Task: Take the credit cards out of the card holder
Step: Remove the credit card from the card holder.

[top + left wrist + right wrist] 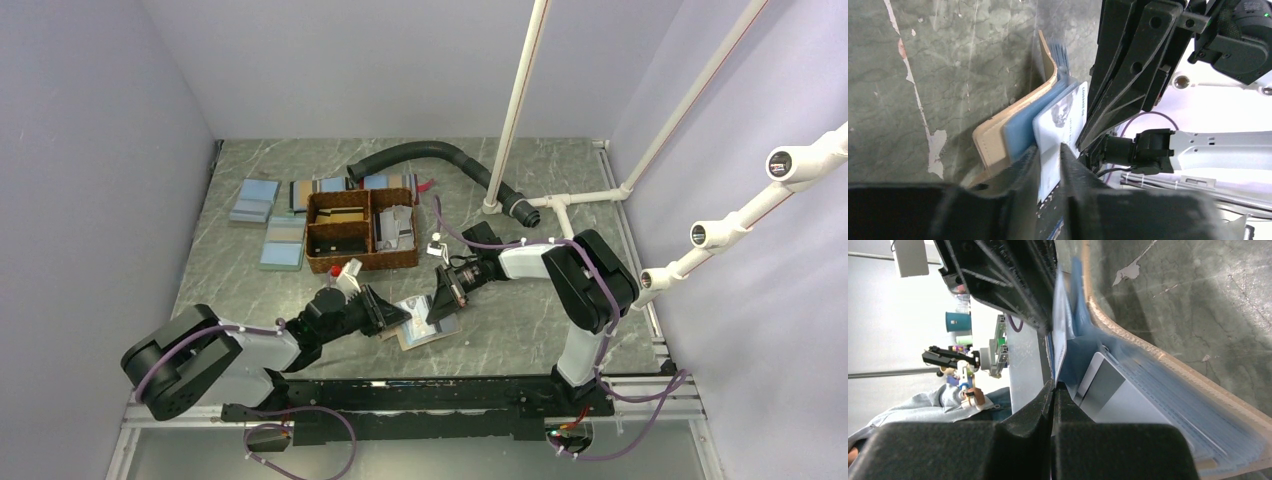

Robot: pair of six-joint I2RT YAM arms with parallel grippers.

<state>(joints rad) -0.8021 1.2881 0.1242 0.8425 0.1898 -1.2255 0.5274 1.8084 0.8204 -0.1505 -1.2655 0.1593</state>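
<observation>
The card holder [428, 335] lies open on the table between both arms; its tan rim [993, 140] and blue inner pockets face me. A white credit card [1060, 115] with a portrait sticks out of a pocket. My left gripper [1049, 150] [398, 320] stands narrowly open with the card's lower end in the gap; I cannot tell whether the pads touch it. My right gripper [1053, 385] [437, 308] is shut on the card's [1060, 325] thin edge, opposite the left one. A grey-and-white card [1108, 385] sits in the holder's [1168, 365] other pocket.
A brown woven basket [360, 232] with several compartments stands behind the holder. Flat light blue rectangles [255, 200] lie at its left and behind it. A black hose [430, 155] curves along the back, and a white pipe frame [560, 200] rises at the right.
</observation>
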